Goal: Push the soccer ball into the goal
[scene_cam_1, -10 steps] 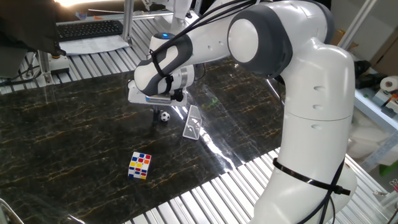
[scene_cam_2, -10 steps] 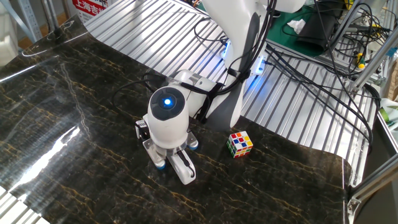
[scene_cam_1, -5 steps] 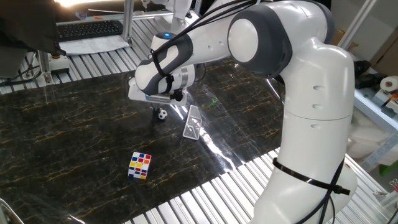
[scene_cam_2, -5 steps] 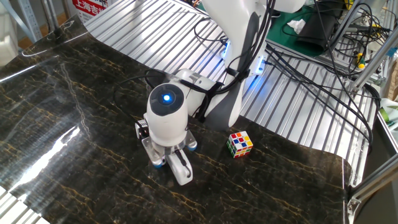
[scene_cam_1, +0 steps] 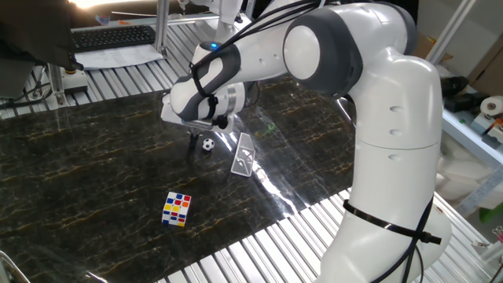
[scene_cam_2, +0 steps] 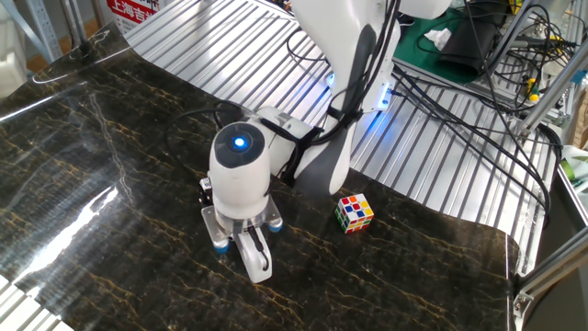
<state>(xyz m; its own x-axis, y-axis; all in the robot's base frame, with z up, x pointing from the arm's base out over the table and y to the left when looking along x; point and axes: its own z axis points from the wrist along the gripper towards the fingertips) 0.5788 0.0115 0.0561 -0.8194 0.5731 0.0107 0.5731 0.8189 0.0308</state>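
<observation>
The soccer ball (scene_cam_1: 207, 145), tiny and white with black patches, rests on the dark marble table (scene_cam_1: 86, 173). The goal (scene_cam_1: 244, 155), a small pale frame with mesh, stands just right of it with a small gap between. My gripper (scene_cam_1: 193, 146) points down at the tabletop right beside the ball, on the side away from the goal. Its fingers look pressed together with nothing between them. In the other fixed view, the gripper (scene_cam_2: 260, 267) is seen from above, and the hand hides both ball and goal.
A multicoloured puzzle cube (scene_cam_1: 177, 209) lies near the table's front edge, shown too as the cube (scene_cam_2: 354, 211) right of the hand. Ribbed metal decking (scene_cam_1: 259, 251) borders the marble. A keyboard (scene_cam_1: 110, 36) lies at the back, and cables (scene_cam_2: 459, 119) trail beside the robot base.
The hand has shifted a little away from the goal and tilted. The ball and the goal stay almost where they were.
</observation>
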